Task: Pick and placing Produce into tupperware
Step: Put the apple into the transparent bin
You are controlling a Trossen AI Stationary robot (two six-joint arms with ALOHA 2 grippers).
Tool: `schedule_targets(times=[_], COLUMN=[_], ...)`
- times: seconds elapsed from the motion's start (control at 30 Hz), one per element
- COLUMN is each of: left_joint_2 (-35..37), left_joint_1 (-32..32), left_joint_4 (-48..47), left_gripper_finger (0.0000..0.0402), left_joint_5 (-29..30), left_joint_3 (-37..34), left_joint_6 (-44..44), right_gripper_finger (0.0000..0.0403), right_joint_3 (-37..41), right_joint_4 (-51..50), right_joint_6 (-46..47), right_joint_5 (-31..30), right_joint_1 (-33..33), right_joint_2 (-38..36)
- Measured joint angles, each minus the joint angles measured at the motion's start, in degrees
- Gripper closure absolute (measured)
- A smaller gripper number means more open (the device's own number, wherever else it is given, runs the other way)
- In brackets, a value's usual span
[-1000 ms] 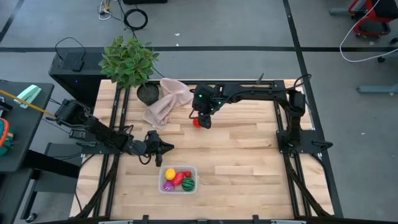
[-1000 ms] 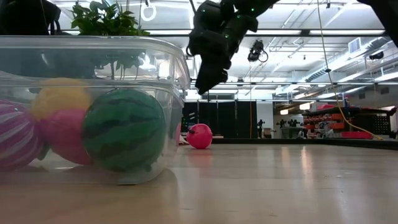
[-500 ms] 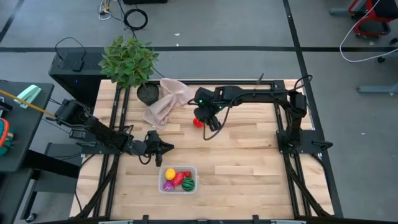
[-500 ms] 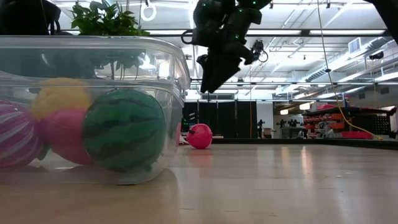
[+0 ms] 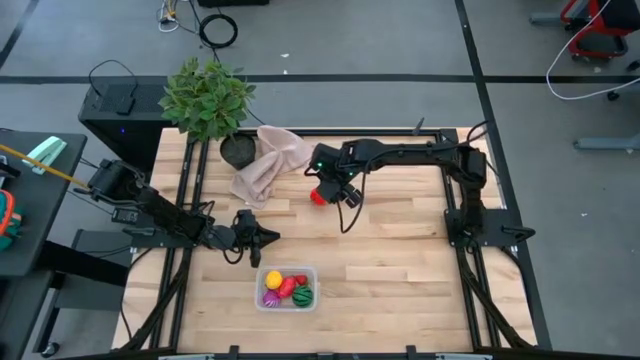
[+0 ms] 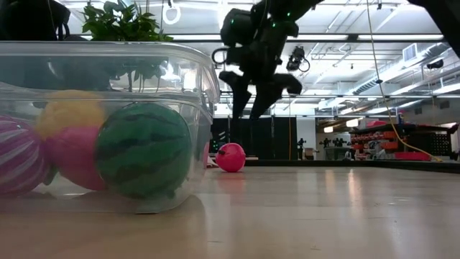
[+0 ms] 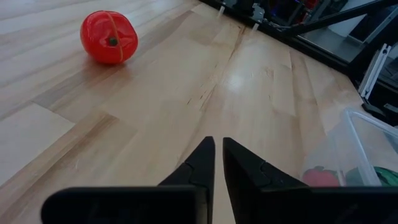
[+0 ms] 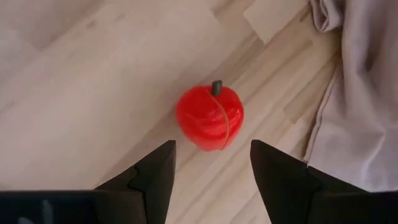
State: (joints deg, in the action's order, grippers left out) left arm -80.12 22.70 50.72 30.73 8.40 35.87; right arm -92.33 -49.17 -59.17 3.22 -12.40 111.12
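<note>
Right end effector (image 8: 211, 168) wide open above red apple (image 8: 209, 117) on worktop (image 5: 400, 250), beside cloth (image 5: 268, 160) | left end effector (image 7: 216, 163) closed, empty, near tub (image 5: 287, 288) | tub: five produce pieces

Six toy fruits (image 5: 317, 196), one tupperware (image 5: 310, 271)

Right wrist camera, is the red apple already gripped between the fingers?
No, the red apple lies on the wooden table, apart from the open right gripper above it.
</note>
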Motion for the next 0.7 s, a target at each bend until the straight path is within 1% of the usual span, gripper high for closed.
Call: schedule_targets(times=[0.17, 0.27, 0.37, 0.5, 0.6, 0.7], left_joint_2=[0.0, 0.0, 0.0, 0.0, 0.0, 0.0], left_joint_1=[0.0, 0.0, 0.0, 0.0, 0.0, 0.0], left_joint_4=[0.0, 0.0, 0.0, 0.0, 0.0, 0.0], left_gripper_finger=[0.0368, 0.0369, 0.0365, 0.0359, 0.0359, 0.0362], left_joint_5=[0.0, 0.0, 0.0, -0.2, -0.8, -2.1], left_joint_3=[0.0, 0.0, 0.0, 0.0, 0.0, 0.0], left_joint_6=[0.2, 1.1, 1.2, 2.5, 2.8, 2.9], right_gripper_finger=[0.0195, 0.0185, 0.0161, 0.0119, 0.0088, 0.0067], right_joint_3=[0.0, 0.0, 0.0, 0.0, 0.0, 0.0], right_joint_4=[2.8, 4.2, 5.0, 5.1, 5.3, 6.7], right_joint_6=[-0.6, -0.3, 0.7, 2.4, 1.8, 0.8], right_joint_5=[1.2, 1.7, 1.7, 1.8, 1.8, 1.8], right_joint_1=[0.1, 0.2, 0.1, 0.2, 0.2, 0.2], right_joint_2=[2.0, 2.6, 2.6, 2.6, 2.6, 2.6])
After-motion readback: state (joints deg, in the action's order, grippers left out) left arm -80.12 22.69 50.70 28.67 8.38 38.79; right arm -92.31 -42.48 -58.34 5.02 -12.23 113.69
